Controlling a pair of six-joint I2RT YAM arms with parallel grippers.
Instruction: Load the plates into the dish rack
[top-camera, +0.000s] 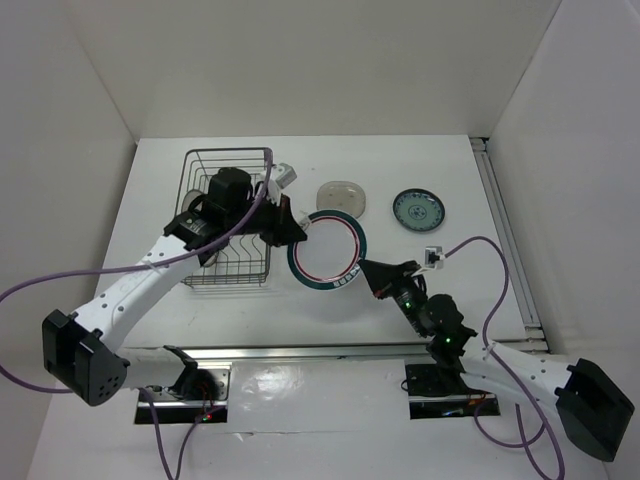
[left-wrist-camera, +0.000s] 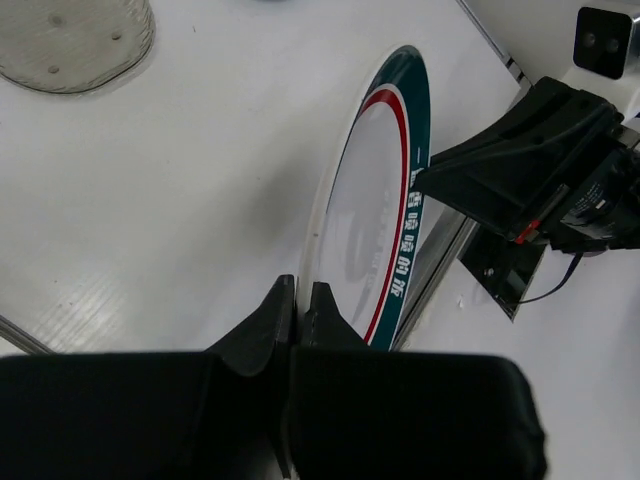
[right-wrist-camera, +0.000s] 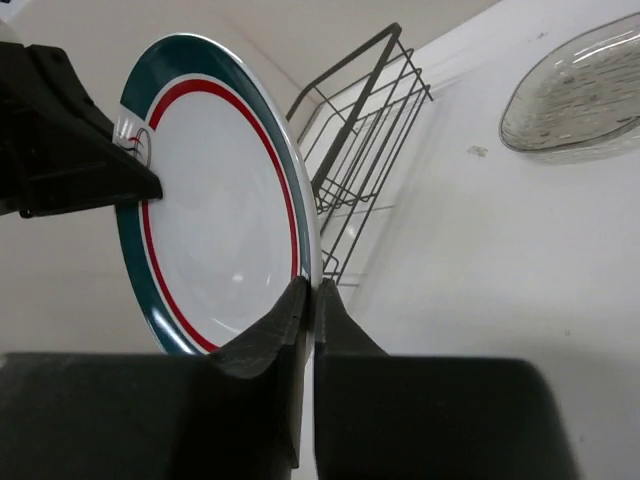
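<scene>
Dish rack (top-camera: 235, 268): dark wire basket at the left of the table (top-camera: 560, 180), long side running away from the arms; the left arm lies across it, so I cannot tell what is already inside.
Left gripper (top-camera: 300, 232): reaches over the rack's right side; its fingers (left-wrist-camera: 275, 310) are pinched together on the far-left rim of the ringed plate (thin rim, so barely any gap shows); it holds this edge because it is the arm that can reach the rack.
Ringed plate (top-camera: 328, 250): white with a red line inside a dark teal band; just right of the rack, between the two grippers, gripped at opposite edges; its shadow suggests it is raised off the table and tilted, probably a handover from right arm to left.
Grey translucent plate (top-camera: 340, 197): flat on the table just beyond the ringed plate, untouched, waiting its turn.
Right gripper (top-camera: 366, 268): clamped on the ringed plate's right rim, fingers (right-wrist-camera: 290, 310) closed with the edge between them; likely steadying the plate until the left grip is sure; letting go too soon risks a swing or slip.
Small teal patterned plate (top-camera: 419, 210): flat at the right, well apart from the rack, on the right arm's side; not yet loaded.
</scene>
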